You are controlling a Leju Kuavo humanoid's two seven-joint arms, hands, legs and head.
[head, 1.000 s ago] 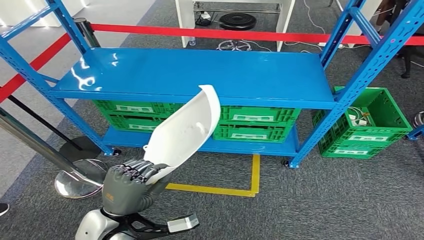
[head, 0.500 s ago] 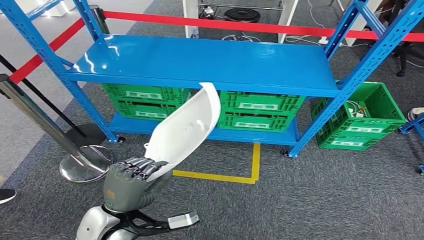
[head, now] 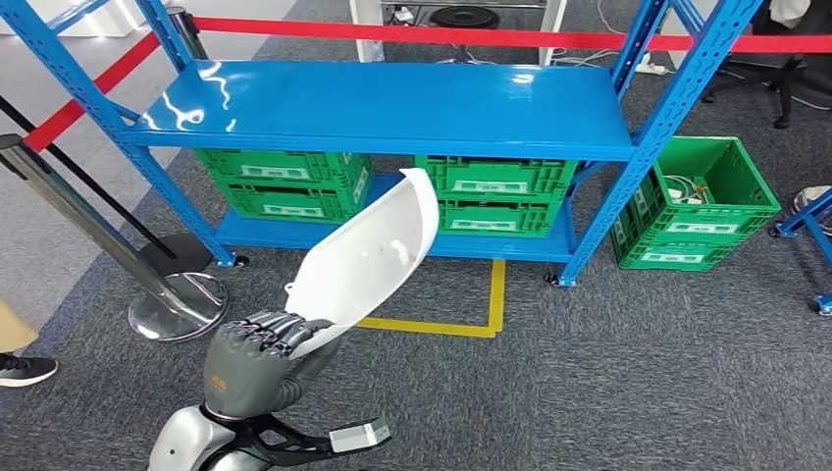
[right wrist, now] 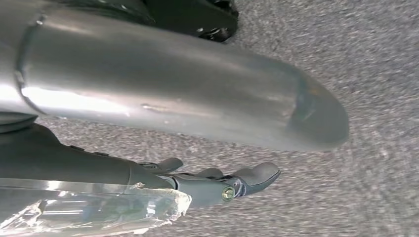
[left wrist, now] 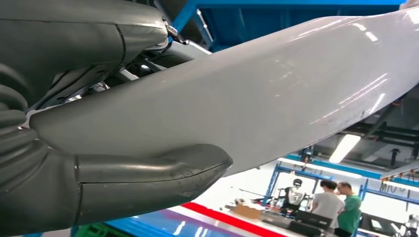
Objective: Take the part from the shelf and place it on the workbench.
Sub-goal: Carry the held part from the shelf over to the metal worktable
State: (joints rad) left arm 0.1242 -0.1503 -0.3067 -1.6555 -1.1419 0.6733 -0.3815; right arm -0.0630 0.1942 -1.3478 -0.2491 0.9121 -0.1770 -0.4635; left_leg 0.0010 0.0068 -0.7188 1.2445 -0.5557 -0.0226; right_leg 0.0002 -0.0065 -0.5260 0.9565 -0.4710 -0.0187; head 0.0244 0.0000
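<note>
While gripped by left hand (head: 257,358), white part (head: 365,257) before green crates (head: 278,182)

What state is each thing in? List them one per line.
White part: off the shelf, gripped at its lower end, tilted up toward the shelf.
Left hand: fingers curled over the part's edge.
Right hand: holding nothing, hanging over the carpet.
Top shelf board: bare.
Green crates under the shelf: stacked on the bottom board.
Green crate on the floor: open, cables inside.
</note>
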